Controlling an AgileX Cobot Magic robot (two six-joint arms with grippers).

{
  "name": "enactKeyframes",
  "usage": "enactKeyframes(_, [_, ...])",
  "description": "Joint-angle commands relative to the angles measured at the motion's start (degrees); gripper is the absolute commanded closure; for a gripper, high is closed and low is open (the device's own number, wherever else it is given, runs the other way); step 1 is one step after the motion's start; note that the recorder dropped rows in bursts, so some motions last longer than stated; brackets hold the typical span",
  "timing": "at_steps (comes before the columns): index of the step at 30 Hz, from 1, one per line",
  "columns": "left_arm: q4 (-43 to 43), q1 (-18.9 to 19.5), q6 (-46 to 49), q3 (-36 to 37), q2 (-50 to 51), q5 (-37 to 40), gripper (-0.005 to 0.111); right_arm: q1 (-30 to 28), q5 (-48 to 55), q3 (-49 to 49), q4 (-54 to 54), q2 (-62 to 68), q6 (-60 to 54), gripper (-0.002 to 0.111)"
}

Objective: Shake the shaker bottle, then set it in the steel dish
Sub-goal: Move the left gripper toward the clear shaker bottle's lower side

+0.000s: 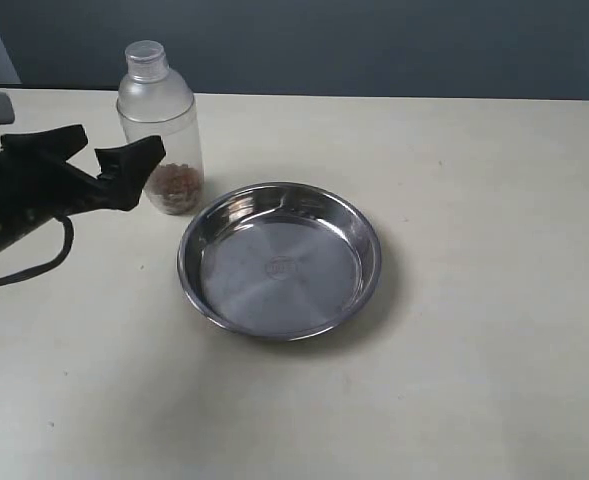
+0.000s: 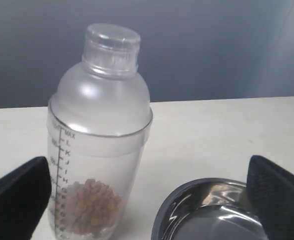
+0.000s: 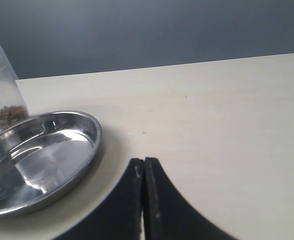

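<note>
Left end effector (image 1: 119, 143) spread wide, lined up on the shaker bottle (image 1: 160, 130).
You hold it open to straddle the upright bottle, which stands on the counter (image 1: 474, 200) just beside the steel dish (image 1: 279, 262); the right end effector (image 3: 144, 200), pressed together, idles near the dish.

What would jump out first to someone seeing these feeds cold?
The clear frosted plastic shaker bottle, with brown granules at its bottom, stands upright on the pale table, just beside the empty round shiny steel dish. The black left pincer is wide open at the bottle's side, not closed on it. The right pincer is shut, off to the dish's far side.
</note>
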Motion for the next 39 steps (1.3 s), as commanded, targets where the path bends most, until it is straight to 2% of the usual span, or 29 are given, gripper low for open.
enactKeyframes(1, [-0.59,-0.04,-4.56,-0.06,-0.01,-0.96,0.005,0.10,-0.57,0.07,0.00,-0.22,-0.05,0.109])
enactKeyframes(4, [0.42,-0.04,-3.83,-0.06,-0.01,3.43,0.005,0.10,-0.57,0.07,0.00,-0.22,-0.05,0.109])
enactKeyframes(8, [9.23,-0.04,0.06,-0.72,-0.01,8.27,0.005,0.10,-0.57,0.07,0.00,-0.22,-0.05,0.109])
enactKeyframes(10, [11.07,-0.04,5.30,-0.72,-0.01,5.48,0.005,0.10,-0.57,0.07,0.00,-0.22,-0.05,0.109])
enactKeyframes(11, [12.88,-0.04,5.56,-0.72,-0.01,-0.02,0.005,0.10,-0.57,0.07,0.00,-0.22,-0.05,0.109])
enactKeyframes(14, [13.35,-0.04,5.56,-0.72,-0.01,-3.84,0.005,0.10,-0.57,0.07,0.00,-0.22,-0.05,0.109])
enactKeyframes(19, [15.77,-0.04,4.55,-0.72,-0.01,-8.69,0.005,0.10,-0.57,0.07,0.00,-0.22,-0.05,0.109])
enactKeyframes(24, [19.61,-0.04,4.28,-0.72,-0.01,-8.51,0.005,0.10,-0.57,0.07,0.00,-0.22,-0.05,0.109])
enactKeyframes(27, [19.12,-0.04,4.28,-0.72,-0.01,-8.14,0.005,0.10,-0.57,0.07,0.00,-0.22,-0.05,0.109])
enactKeyframes(32, [1.30,-0.04,4.27,-0.72,-0.01,4.56,0.005,0.10,-0.57,0.07,0.00,-0.22,-0.05,0.109])
enactKeyframes(34, [0.41,-0.04,7.57,-0.72,-0.01,7.33,0.005,0.10,-0.57,0.07,0.00,-0.22,-0.05,0.109])
enactKeyframes(39, [-4.72,-0.04,7.45,-0.72,-0.01,11.44,0.005,0.10,-0.57,0.07,0.00,-0.22,-0.05,0.109])
